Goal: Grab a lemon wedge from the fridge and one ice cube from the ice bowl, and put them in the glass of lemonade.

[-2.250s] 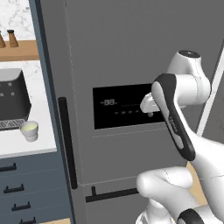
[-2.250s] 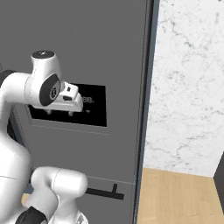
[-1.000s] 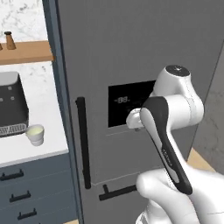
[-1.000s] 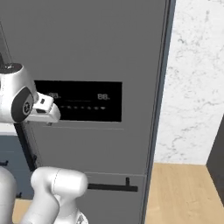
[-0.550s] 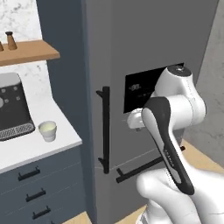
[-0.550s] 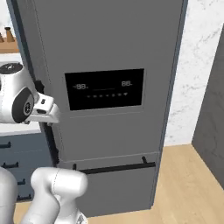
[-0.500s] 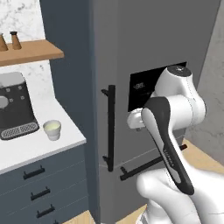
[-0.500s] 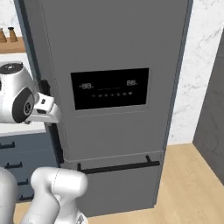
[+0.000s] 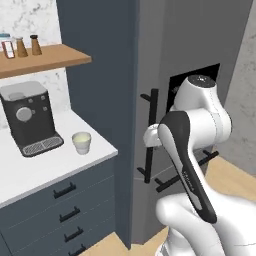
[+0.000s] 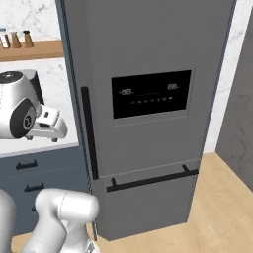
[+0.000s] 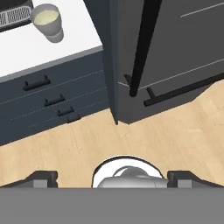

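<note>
Here the pincer (image 11: 112, 177) hangs above the pale wooden floor (image 11: 65, 153), its two dark tips spread wide with nothing between them. Beyond it stands the fridge (image 10: 148, 59), tall, dark grey and shut, with a black vertical bar handle (image 10: 89, 133) along its left edge, a black display panel (image 10: 150, 93) on the door and a black horizontal handle (image 10: 153, 179) on the drawer below. To the left of the fridge runs a white desk (image 9: 30, 170) over dark blue drawers (image 9: 65, 210). On it stands the glass of lemonade (image 9: 81, 142), upright, near the desk's right end, with a black coffee machine (image 9: 27, 117) just beside it on the left. Farther up, a wooden shelf (image 9: 45, 57) carries small shakers (image 9: 27, 46).
</note>
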